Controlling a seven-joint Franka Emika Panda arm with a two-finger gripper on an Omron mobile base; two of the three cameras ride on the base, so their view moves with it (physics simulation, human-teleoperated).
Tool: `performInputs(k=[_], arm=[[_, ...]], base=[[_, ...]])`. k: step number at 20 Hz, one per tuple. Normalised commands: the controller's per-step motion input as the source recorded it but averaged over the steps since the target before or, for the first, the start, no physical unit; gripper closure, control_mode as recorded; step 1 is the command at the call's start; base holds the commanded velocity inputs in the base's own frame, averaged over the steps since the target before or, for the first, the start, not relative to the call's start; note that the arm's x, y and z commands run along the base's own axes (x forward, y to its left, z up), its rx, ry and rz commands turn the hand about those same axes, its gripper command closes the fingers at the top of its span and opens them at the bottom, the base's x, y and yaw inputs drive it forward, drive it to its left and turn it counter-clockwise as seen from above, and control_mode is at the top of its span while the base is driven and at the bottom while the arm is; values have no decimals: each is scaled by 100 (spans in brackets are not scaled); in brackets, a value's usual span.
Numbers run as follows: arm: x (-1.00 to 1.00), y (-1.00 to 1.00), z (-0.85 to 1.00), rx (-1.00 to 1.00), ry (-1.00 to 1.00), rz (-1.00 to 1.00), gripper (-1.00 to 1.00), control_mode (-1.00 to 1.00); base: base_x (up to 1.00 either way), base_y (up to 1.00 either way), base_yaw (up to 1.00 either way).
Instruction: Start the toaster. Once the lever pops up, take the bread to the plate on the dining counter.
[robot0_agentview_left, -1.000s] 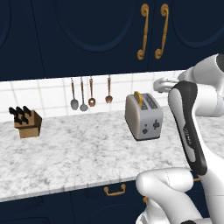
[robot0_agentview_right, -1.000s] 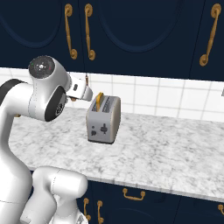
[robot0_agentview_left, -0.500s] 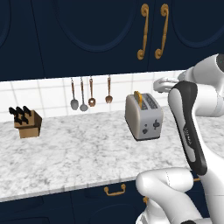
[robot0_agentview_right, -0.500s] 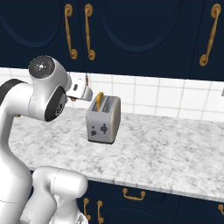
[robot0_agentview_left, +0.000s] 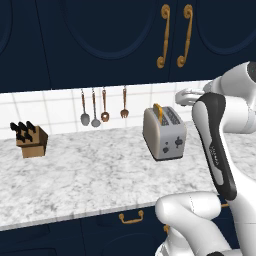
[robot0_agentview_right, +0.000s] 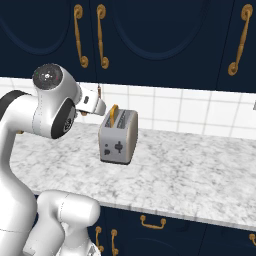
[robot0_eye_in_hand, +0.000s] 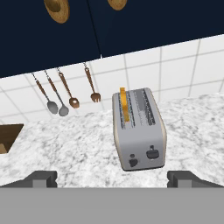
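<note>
1. Toaster (robot0_eye_in_hand: 139, 129): upright on the marbled wall counter (robot0_agentview_left: 85, 170), end panel turned toward the robot so knob and lever (robot0_eye_in_hand: 152, 153) face the approach.
2. Bread (robot0_eye_in_hand: 124, 104): standing on edge in one slot, top edge proud of the toaster, seated for toasting and not yet ready to lift.
3. Lever: a small dark tab on the end panel beside the round knob (robot0_eye_in_hand: 133, 162); apparently already pressed, though too small in the pictures to be sure.
4. Gripper (robot0_eye_in_hand: 113, 176): raised above and in front of the toaster, well apart from it; fingertips (robot0_eye_in_hand: 43, 177) spread wide with nothing between them, aimed down at the end panel, presumably waiting for the lever to pop up.
5. Hanging utensils (robot0_agentview_left: 102, 106) on the tiled backsplash and knife block (robot0_agentview_left: 31, 141) far along the counter: clear of the approach path.
</note>
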Motion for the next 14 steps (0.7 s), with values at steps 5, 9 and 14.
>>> performInputs(k=[5, 9, 14], arm=[[0, 0, 0, 0, 0, 0, -100, -100], [0, 0, 0, 0, 0, 0, -100, -100], [0, 0, 0, 0, 0, 0, -100, -100]], base=[[0, 0, 0], [0, 0, 0], [0, 0, 0]])
